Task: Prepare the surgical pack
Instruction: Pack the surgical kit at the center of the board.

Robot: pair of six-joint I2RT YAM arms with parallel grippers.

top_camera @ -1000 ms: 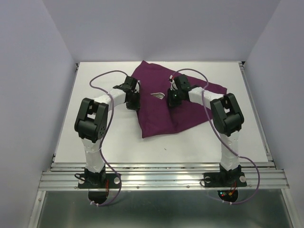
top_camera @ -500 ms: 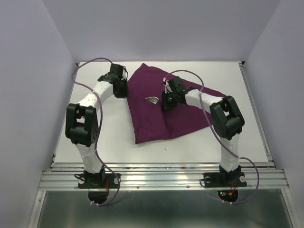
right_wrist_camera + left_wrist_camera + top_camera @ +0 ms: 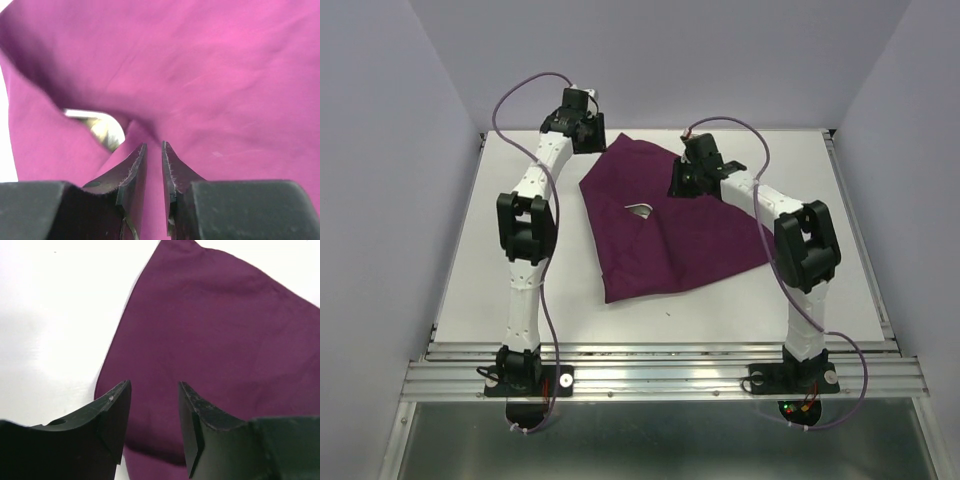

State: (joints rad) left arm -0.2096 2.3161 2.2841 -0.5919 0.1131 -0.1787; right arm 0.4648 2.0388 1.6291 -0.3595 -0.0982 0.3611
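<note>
The plum-purple cloth (image 3: pixel 670 235) lies folded over itself in the middle of the white table. A small gap in its folds shows a shiny piece of the steel tray (image 3: pixel 640 209), which the right wrist view catches as a bright patch (image 3: pixel 102 127). My left gripper (image 3: pixel 588 142) hangs at the cloth's far-left corner. Its jaws (image 3: pixel 154 390) stand open above the cloth (image 3: pixel 210 330) with nothing between them. My right gripper (image 3: pixel 682 187) sits over the cloth's far part. Its fingers (image 3: pixel 154 150) are a narrow gap apart, with cloth (image 3: pixel 200 65) showing behind. Scissors, forceps, gauze and packets are hidden.
The white table (image 3: pixel 820 170) is walled by lilac panels on the left, right and back. A metal rail (image 3: pixel 660 375) runs along the near edge, where both arm bases are bolted. Purple cables loop over each arm.
My left gripper has opened, let go of the cloth and stretched away to its far-left corner. The right gripper has moved back and parted slightly. The cloth now lies flatter over the tray.
</note>
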